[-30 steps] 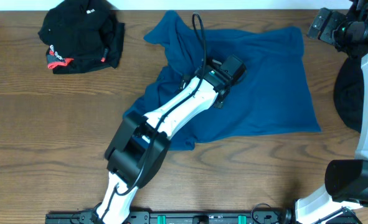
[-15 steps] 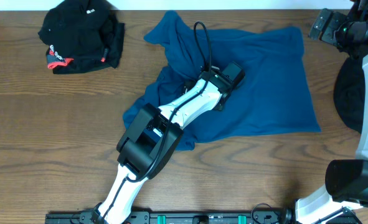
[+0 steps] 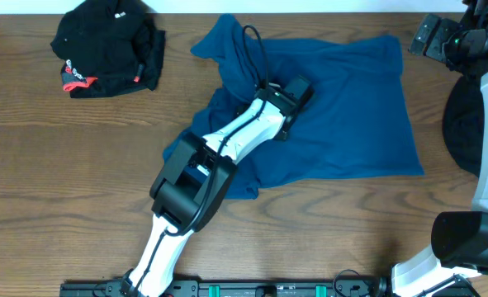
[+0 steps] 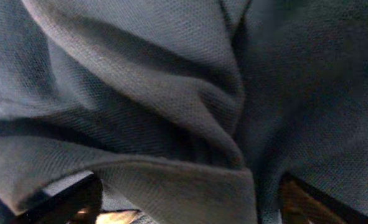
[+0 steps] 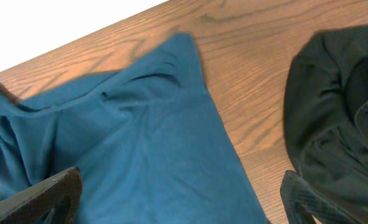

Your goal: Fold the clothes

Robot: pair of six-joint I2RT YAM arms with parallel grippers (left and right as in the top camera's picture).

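Observation:
The teal-blue shirt lies rumpled across the table's middle, bunched at its left side. My left gripper is pressed down into it near the centre. In the left wrist view the shirt fills the frame, and a raised fold lies between the wide-apart fingers of the left gripper, which is open. My right gripper hovers open past the shirt's far right corner, with nothing between its fingers. A black garment with red-and-white trim sits at the far left.
A plain dark garment lies at the table's right edge, also in the right wrist view. The left arm stretches diagonally over the shirt's left half. Bare wood shows left of the shirt and along the front.
The left gripper has shifted a little to the left on the shirt and its jaws have narrowed slightly. The right arm has not moved.

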